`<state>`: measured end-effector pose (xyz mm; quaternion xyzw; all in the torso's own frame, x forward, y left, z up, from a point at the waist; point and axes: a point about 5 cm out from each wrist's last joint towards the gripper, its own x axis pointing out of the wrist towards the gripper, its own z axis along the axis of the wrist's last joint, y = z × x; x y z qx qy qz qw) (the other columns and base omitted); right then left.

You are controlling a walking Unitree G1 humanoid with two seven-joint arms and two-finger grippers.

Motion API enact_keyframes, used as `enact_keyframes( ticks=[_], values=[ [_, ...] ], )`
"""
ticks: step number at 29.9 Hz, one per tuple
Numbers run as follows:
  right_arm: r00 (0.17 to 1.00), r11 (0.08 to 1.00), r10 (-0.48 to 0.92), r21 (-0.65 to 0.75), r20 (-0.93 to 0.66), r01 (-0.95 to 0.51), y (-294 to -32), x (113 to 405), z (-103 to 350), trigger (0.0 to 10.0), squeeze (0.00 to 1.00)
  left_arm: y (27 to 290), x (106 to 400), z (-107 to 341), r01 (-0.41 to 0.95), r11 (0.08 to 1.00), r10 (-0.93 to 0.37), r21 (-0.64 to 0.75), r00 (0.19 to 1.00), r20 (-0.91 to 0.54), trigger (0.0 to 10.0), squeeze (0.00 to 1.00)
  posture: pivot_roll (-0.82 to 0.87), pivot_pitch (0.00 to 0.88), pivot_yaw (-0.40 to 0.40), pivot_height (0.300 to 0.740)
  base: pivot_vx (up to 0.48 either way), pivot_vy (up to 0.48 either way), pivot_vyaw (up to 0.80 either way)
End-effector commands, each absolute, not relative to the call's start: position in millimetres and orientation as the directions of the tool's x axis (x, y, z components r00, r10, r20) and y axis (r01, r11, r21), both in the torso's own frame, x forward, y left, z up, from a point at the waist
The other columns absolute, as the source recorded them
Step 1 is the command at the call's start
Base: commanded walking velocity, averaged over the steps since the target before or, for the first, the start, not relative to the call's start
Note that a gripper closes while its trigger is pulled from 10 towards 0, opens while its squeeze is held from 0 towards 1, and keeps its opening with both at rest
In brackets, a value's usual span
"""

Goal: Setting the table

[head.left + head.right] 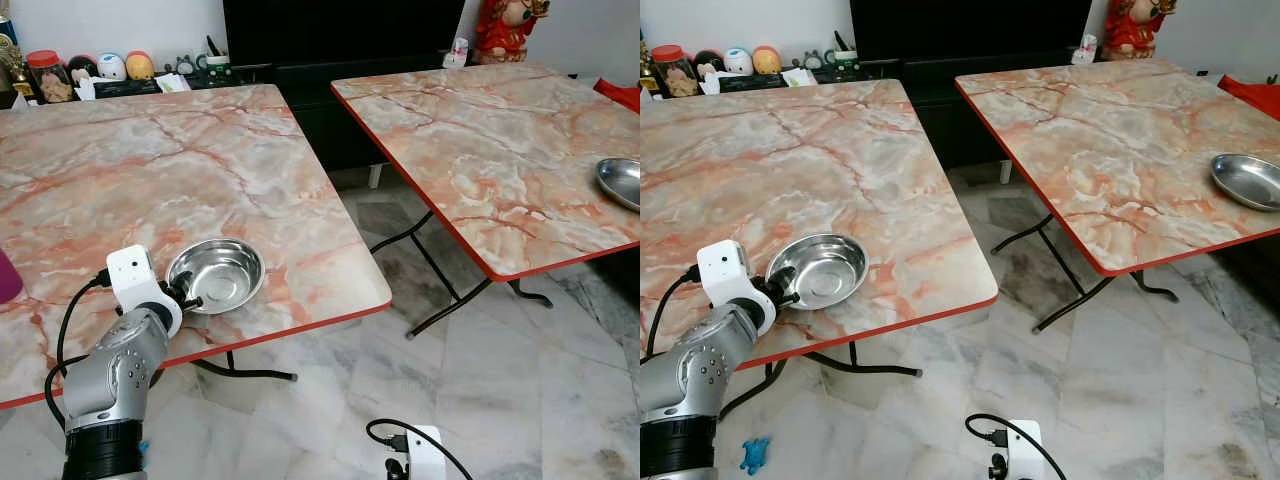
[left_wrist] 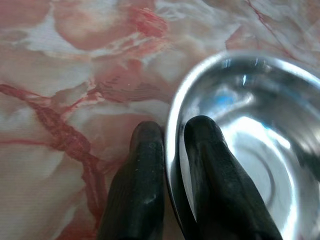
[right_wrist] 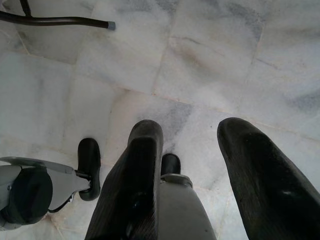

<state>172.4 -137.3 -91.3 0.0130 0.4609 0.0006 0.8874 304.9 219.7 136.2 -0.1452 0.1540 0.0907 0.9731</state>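
Right gripper [image 3: 187, 165]: hangs idle low over the pale marble floor [image 3: 225, 60], its two black fingers spread apart with nothing between them
Left gripper [image 2: 172, 150]: at the near edge of the near table [image 1: 150, 170], fingers closed down to a narrow gap that pinches the rim of the steel bowl [image 1: 216, 274]; one finger sits inside the bowl, the other outside on the tabletop side
Bowl relative to gripper: the bowl lies just beyond the fingertips, away from the robot, held only at its near rim; it appears to rest flat on the marble-patterned top, close to the red-trimmed front edge
Risk, slip: the hold is on a thin, smooth, curved metal lip, so the bowl could pivot or slide out of the pinch if it is lifted or dragged quickly
Risk, edge: the bowl is near the table's front edge, so a pull toward the robot could tip it off onto the floor
Risk, release: opening with the inner finger pressing the wall could nudge the bowl sideways
Gap: open floor lies between the two tables
Far table [image 1: 500, 150]: stands well apart to the right, carrying a second steel dish [image 1: 622, 181] near its right side
Background: jars and small items line a dark shelf [image 1: 120, 85] behind the near table
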Motion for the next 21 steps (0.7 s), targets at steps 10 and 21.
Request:
enact_keyframes(
  ticks=[10,21],
  values=[
    [0.559,1.0,0.007,0.015,-0.829,0.01,-140,167,-94,10.0,0.0,218,303,134,-0.237,0.937,0.147,-0.257,0.934,-0.325,0.0,0.0,0.17,0.026,-0.059,0.74,0.0,0.0,0.0],
    [0.56,1.0,0.001,0.009,-0.829,0.011,-142,166,-94,10.0,0.0,180,298,155,0.017,0.881,0.022,-0.473,0.997,0.077,10.0,0.0,0.16,0.0,-0.08,0.74,0.0,0.0,0.0]
  ],
)
